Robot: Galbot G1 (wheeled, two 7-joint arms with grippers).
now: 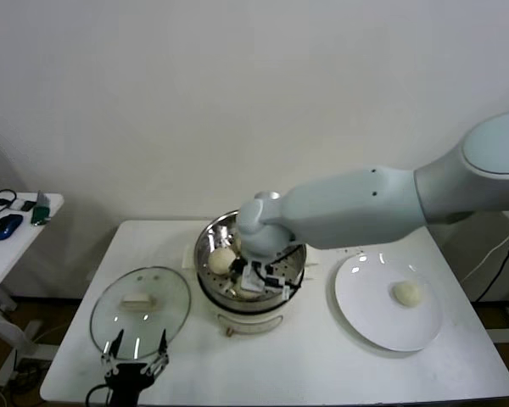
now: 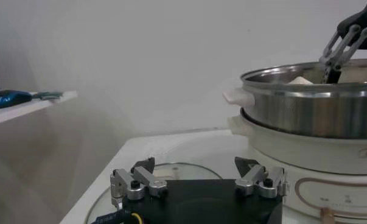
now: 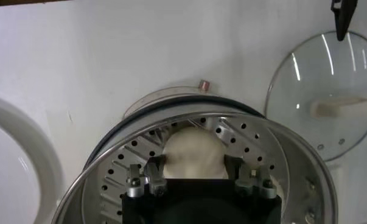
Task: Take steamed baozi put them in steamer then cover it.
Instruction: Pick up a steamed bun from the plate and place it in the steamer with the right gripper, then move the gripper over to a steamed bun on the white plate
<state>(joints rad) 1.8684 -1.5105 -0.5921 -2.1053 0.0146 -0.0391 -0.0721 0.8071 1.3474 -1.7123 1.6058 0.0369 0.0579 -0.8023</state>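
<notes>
Right now the right gripper (image 3: 195,176) is reaching down inside the steamer (image 1: 205,246), w/ a baozi (image 3: 194,152) sitting between its fingers on the perforated floor; fingers are standing just beside the bun's flanks, so it's looking like a release in progress, but whether they're still pinching or already clear, can't tell. Another bun (image 1: 222,260) is resting in the basket on the robot's left side, and one more (image 1: 408,293) is waiting on the white plate (image 1: 356,314), to the robot's right. So the step in hand is prob. loading, approx. partway done. Next move is likely calling for lifting straight up w/o dragging the bun, then going to the plate. Left gripper (image 1: 136,354) is hovering wide apart, holding nothing, at the near edge of the cover (image 1: 114,309), which is lying flat on the table (image 1: 322,365), its bar handle (image 1: 138,299) uppermost, long axis running left-right across the robot's view.
</notes>
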